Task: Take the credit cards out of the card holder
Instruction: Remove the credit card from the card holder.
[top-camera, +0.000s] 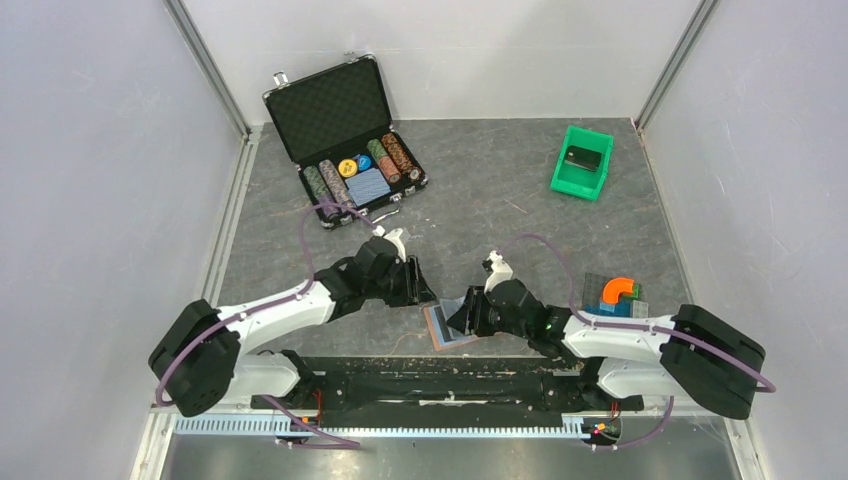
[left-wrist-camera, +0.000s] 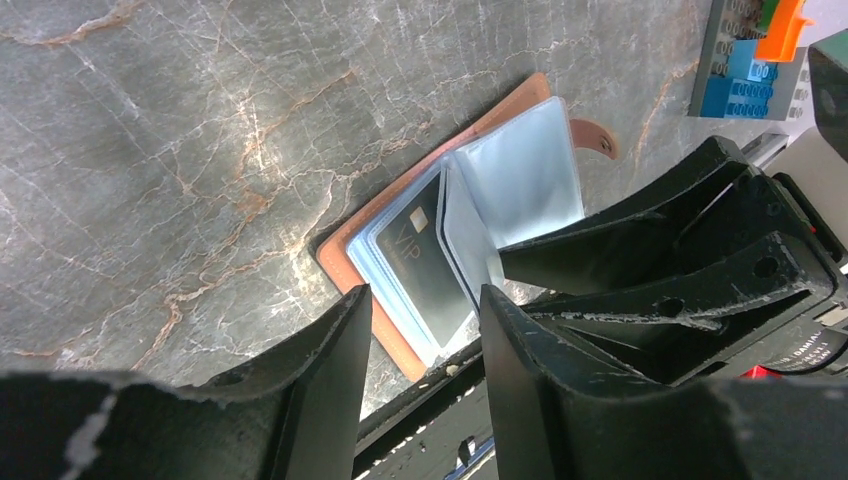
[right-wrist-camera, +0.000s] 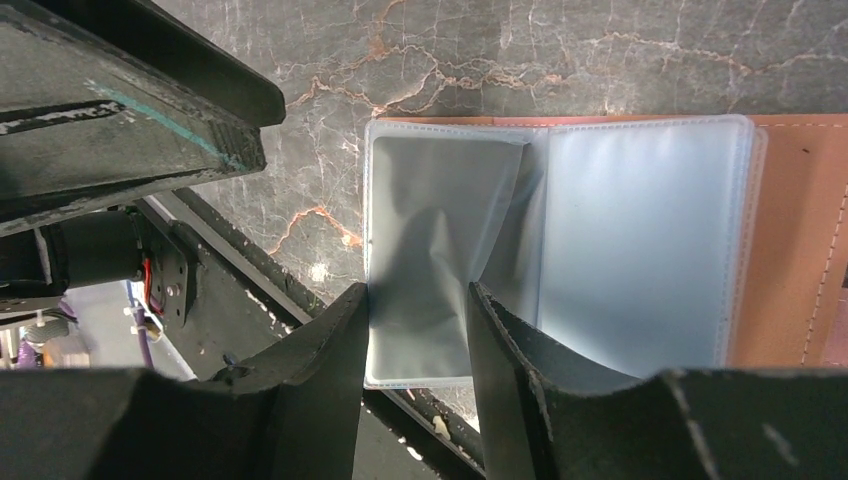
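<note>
The brown card holder (top-camera: 438, 327) lies open near the table's front edge, between my two grippers. In the left wrist view its light blue sleeves (left-wrist-camera: 520, 170) fan up, and one dark grey credit card (left-wrist-camera: 425, 255) marked VIP shows inside a sleeve. My left gripper (left-wrist-camera: 425, 292) hovers open over the holder's near end (left-wrist-camera: 395, 335), nothing between its jaws. My right gripper (right-wrist-camera: 415, 290) pinches a bent sleeve page (right-wrist-camera: 430, 220), its fingers (left-wrist-camera: 640, 220) reaching in from the right. The leather cover (right-wrist-camera: 790, 230) lies flat.
An open black case of poker chips (top-camera: 345, 140) stands at the back left. A green bin (top-camera: 582, 160) holding a black block is at the back right. Coloured toy bricks (top-camera: 615, 295) sit by the right arm. The black front rail (top-camera: 430, 370) runs just below the holder.
</note>
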